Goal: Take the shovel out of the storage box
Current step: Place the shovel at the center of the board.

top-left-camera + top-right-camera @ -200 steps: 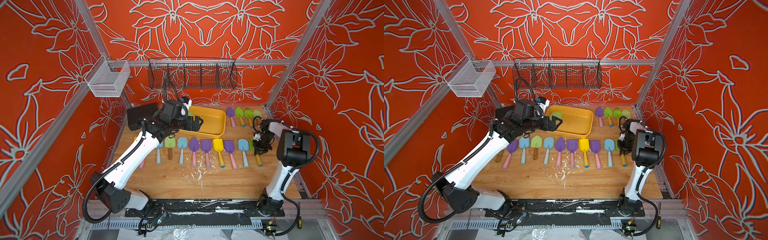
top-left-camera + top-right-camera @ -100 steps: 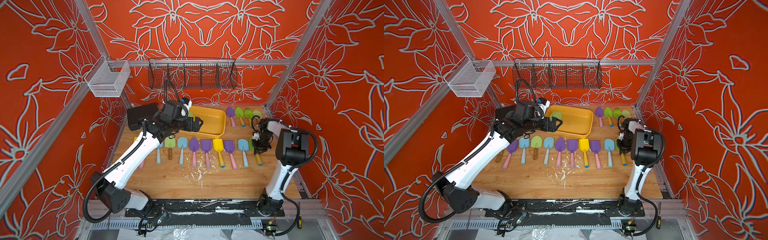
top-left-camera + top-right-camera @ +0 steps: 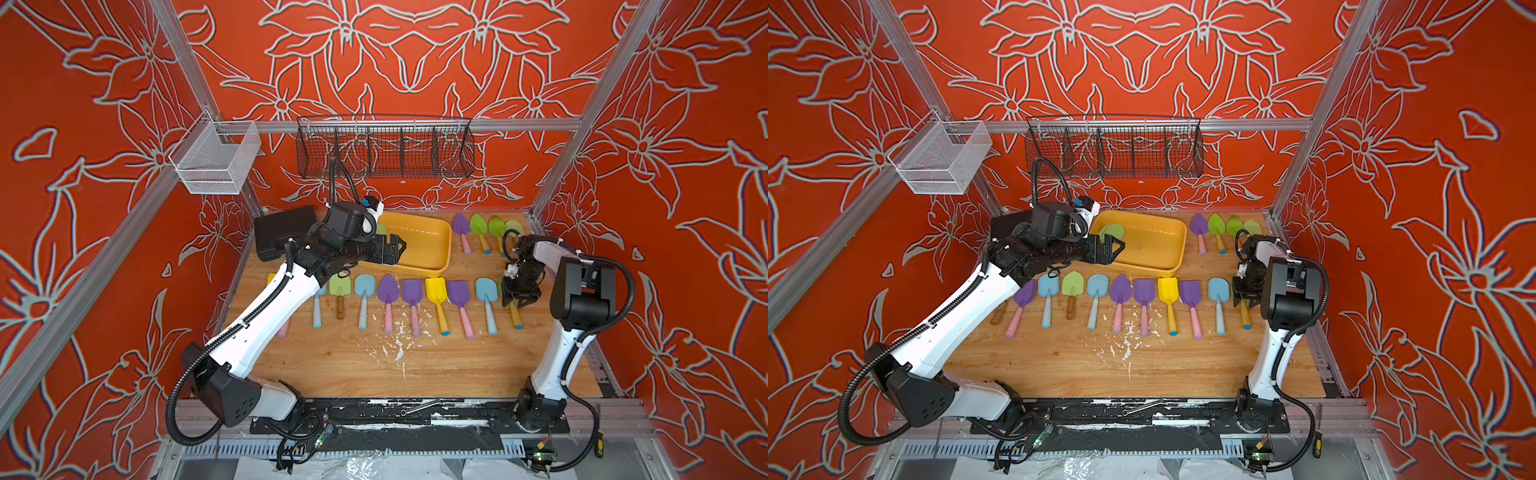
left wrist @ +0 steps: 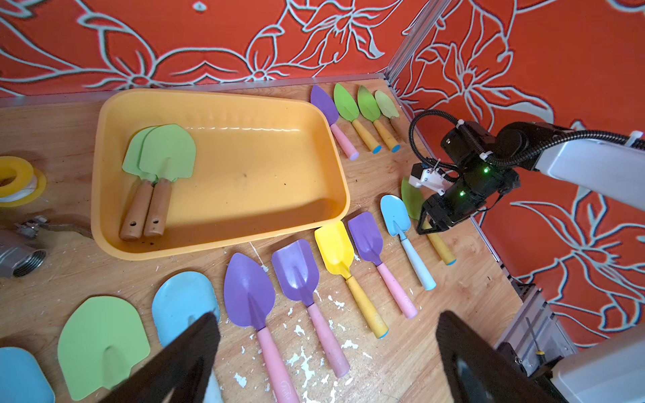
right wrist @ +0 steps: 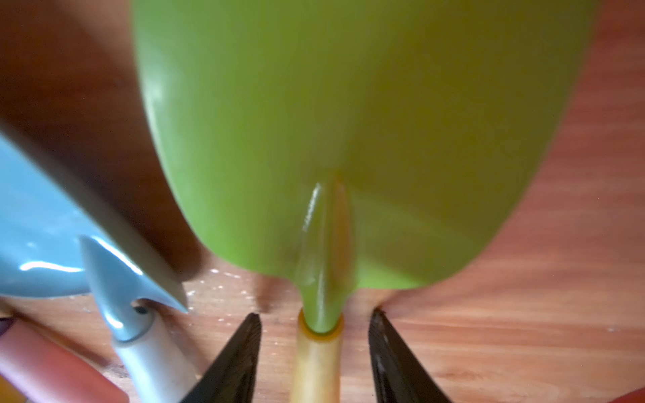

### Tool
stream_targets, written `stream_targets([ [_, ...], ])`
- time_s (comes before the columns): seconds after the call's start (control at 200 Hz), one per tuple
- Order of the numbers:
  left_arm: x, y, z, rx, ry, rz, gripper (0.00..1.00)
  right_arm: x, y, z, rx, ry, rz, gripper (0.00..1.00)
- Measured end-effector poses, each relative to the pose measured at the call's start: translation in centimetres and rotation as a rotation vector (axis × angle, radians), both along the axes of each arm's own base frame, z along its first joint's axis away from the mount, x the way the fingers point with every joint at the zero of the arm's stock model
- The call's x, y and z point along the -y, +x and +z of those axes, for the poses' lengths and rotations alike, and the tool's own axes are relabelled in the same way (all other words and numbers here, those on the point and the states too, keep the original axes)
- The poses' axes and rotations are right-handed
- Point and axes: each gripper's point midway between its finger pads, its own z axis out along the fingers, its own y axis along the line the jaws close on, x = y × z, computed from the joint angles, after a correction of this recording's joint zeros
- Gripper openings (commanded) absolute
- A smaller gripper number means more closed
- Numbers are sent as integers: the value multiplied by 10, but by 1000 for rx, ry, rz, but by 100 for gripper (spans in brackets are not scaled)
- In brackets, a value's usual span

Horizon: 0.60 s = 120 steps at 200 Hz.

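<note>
White-shelled arms with black joints and ribbed black cables.

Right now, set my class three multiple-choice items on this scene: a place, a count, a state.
1. Where do the two overlapping green shovels lie? A) in the yellow box B) in a wire basket C) on the black case
2. How many shovels lie in that box? A) one B) two C) four
3. How do the right fingers stand? A) shut on a blue shovel B) apart, flanking a yellow handle C) inside the box
Key: 1 A, the left wrist view shows them inside; 2 B, two wooden handles side by side; 3 B, gaps show either side.
</note>
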Motion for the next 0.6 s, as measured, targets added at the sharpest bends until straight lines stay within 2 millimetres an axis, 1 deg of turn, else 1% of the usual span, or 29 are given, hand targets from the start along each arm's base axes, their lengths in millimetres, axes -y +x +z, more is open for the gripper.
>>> stream_targets([
  [0.12,0,0,0,-8,-10,0,97,1,6,9,38,-8,-14,61],
  [0.22,0,2,-1,-15,-15,5,97,1,21,29,113,-6,-30,63],
  [0.33,-5,13,2,-30,-27,30,97,-2,43,65,238,11,-42,64],
  [0.44,-16,28,6,-37,-46,77,97,-7,64,109,378,38,-52,65],
  [0.475,-20,32,5,-41,-47,91,97,-9,68,122,420,49,-57,69],
  [0.525,-24,38,4,-50,-43,105,97,-13,73,142,482,70,-66,80],
  [0.6,-22,46,-2,-73,-27,113,97,-23,74,169,563,120,-85,82],
])
